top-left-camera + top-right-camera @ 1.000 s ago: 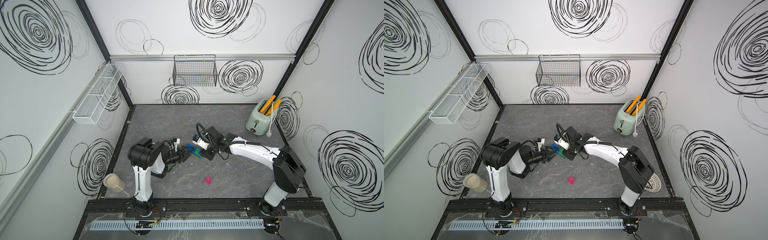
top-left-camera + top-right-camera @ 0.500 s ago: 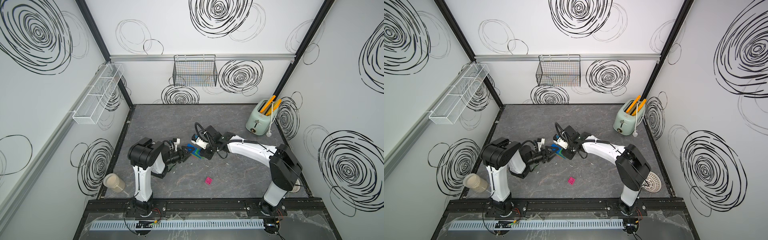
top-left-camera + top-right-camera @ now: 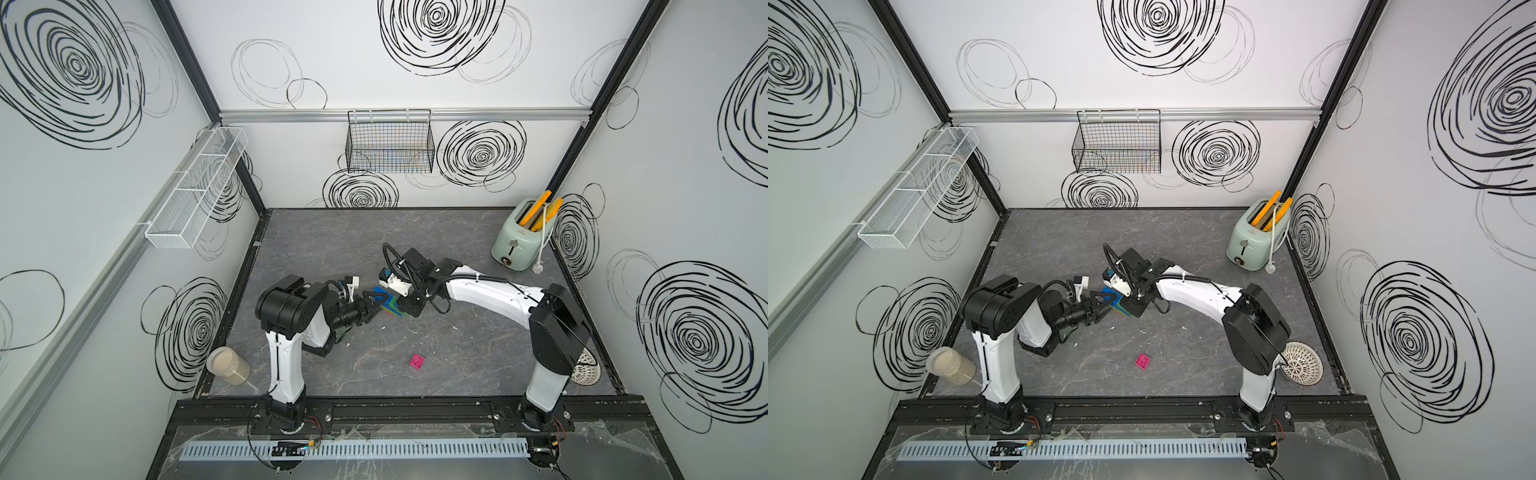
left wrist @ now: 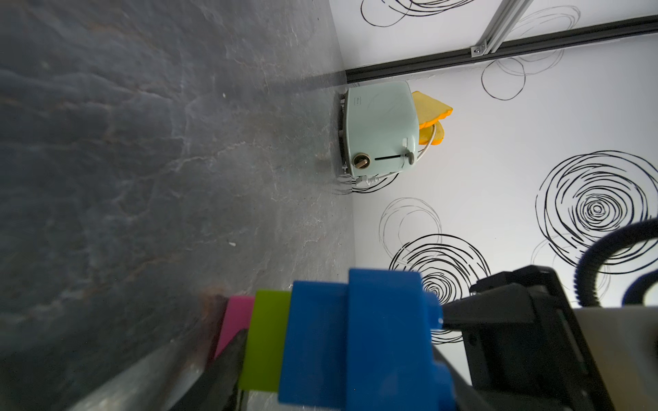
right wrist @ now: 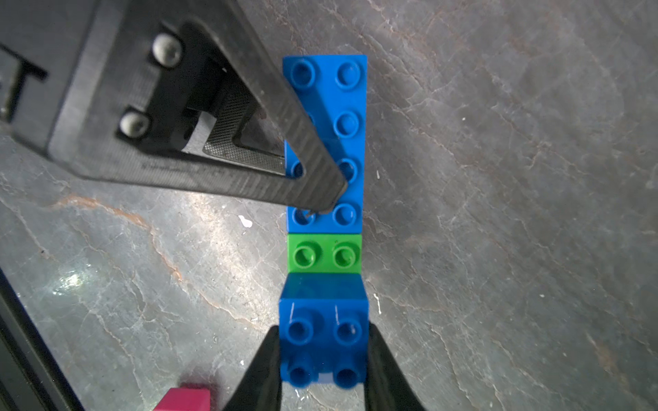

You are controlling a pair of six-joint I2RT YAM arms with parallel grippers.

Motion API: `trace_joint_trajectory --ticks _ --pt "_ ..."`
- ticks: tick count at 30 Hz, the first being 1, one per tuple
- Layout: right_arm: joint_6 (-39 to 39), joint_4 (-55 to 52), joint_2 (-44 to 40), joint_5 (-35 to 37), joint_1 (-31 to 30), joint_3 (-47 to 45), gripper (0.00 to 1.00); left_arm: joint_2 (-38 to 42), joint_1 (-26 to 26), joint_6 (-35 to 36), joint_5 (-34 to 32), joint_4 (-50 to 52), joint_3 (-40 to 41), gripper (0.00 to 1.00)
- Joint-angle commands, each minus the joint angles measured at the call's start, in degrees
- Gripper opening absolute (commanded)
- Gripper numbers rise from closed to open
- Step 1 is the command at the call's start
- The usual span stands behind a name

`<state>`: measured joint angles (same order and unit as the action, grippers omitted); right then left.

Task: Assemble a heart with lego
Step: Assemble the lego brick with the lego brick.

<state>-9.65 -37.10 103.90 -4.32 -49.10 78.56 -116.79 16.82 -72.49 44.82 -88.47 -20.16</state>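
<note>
On the grey table (image 3: 478,345) the heart (image 3: 390,310), unfinished, stands upright mid-table between both grippers. The left gripper (image 3: 372,306) has its jaws about half apart and clamped on the heart, one finger (image 5: 306,167) lying across the studs of the long blue brick (image 5: 350,106). The right gripper (image 5: 322,356) is closed tight on the blue square brick (image 5: 322,331) above the green row. A loose pink brick (image 3: 417,362) lies well apart, nearer the front

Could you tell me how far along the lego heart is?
Done: pink, lime, green and long blue bricks form a partial heart, clamped by the left claw. In hand: the right claw holds a blue square brick against it. Left: the loose pink brick.
</note>
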Motion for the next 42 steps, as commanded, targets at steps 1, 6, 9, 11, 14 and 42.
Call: trace_joint_trajectory --ticks 1,6,9,11,14,42 --pt "0.4 -2.0 6.1 3.5 -0.5 -1.7 0.24 -2.1 1.0 1.5 1.5 3.7 0.6 0.61" --pt "0.2 -1.9 6.0 4.5 -0.9 -1.1 0.24 -2.2 1.0 1.3 1.5 3.6 0.4 0.61" --pt "-0.2 -1.9 6.6 4.4 -1.6 -1.1 0.25 -2.3 1.0 1.3 1.6 3.6 0.4 0.61" --pt "0.4 -1.3 6.4 3.7 -1.2 -1.2 0.29 -2.4 0.9 1.2 1.6 3.5 0.3 0.61" --pt "1.3 0.7 3.3 2.4 0.3 -1.5 0.37 -2.4 0.9 1.3 1.5 3.6 0.4 0.61" --pt "4.5 6.2 -3.2 -4.1 6.3 -6.1 0.78 -2.7 1.1 1.6 1.3 4.1 0.1 0.61"
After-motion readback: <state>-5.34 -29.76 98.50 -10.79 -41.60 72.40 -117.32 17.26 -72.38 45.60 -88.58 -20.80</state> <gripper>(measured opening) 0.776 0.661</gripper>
